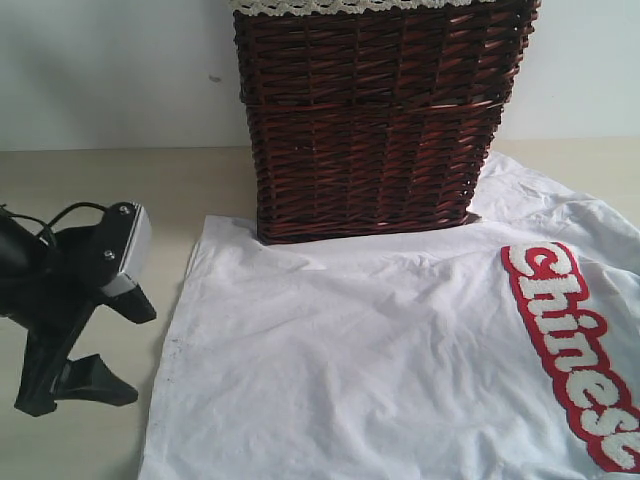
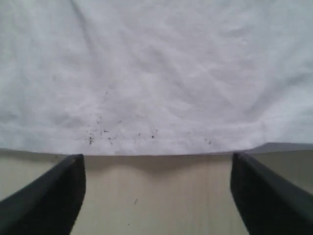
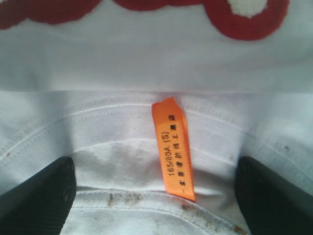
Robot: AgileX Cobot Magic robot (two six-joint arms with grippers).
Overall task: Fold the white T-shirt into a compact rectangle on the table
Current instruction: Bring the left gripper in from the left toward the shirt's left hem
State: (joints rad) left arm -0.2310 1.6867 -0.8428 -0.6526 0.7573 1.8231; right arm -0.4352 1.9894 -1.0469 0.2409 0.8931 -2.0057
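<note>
Now the left claw (image 2: 156,157) gapes empty beside the white T-shirt (image 1: 350,350). The right claw (image 3: 155,161) hangs wide open, empty, over its orange tag (image 3: 173,149).

The white T-shirt (image 1: 380,340) runs off the exterior view's right and bottom edges, which clip the end of its red lettering (image 1: 575,350). The wicker basket (image 1: 375,120) loses its top at the upper edge, and its base hides the shirt's far edge there. The orange tag (image 3: 173,147) carries the printed size 165/80A (S).
</note>
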